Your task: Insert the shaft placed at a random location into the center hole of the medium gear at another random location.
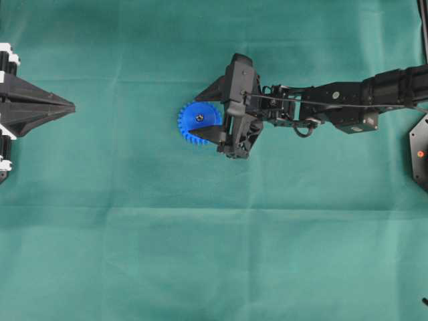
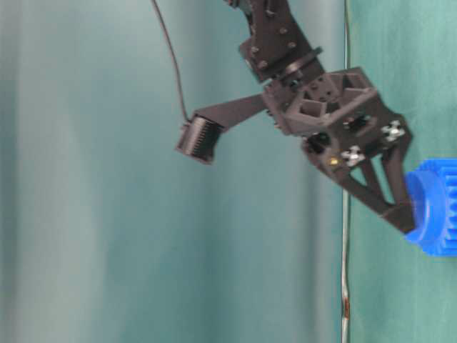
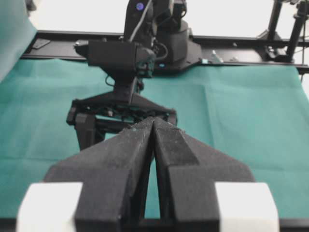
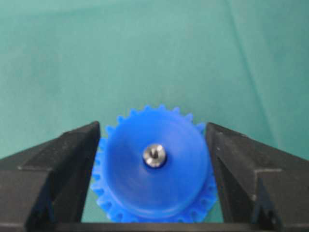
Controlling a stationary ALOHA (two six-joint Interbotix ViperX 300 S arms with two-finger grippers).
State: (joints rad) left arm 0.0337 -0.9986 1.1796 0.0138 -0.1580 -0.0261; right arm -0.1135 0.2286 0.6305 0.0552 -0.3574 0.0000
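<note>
The blue medium gear [image 1: 198, 122] lies flat on the green cloth, left of the middle. The silver shaft [image 4: 154, 155] stands in its center hole, showing end-on as a shiny dot [image 1: 199, 118] and filling the hole. My right gripper [image 4: 152, 126] is open, one black finger [image 4: 72, 154] on each side of the gear's raised hub [image 4: 154, 183] and neither on the shaft. In the table-level view its fingertips [image 2: 400, 214] reach down beside the gear [image 2: 434, 207]. My left gripper [image 1: 70, 105] is far away at the left edge, shut and empty [image 3: 153, 121].
The right arm [image 1: 334, 100] stretches in from the right edge across the cloth. A black base with a red light [image 1: 420, 152] sits at the far right. A green cloth [image 1: 200, 254] covers the table.
</note>
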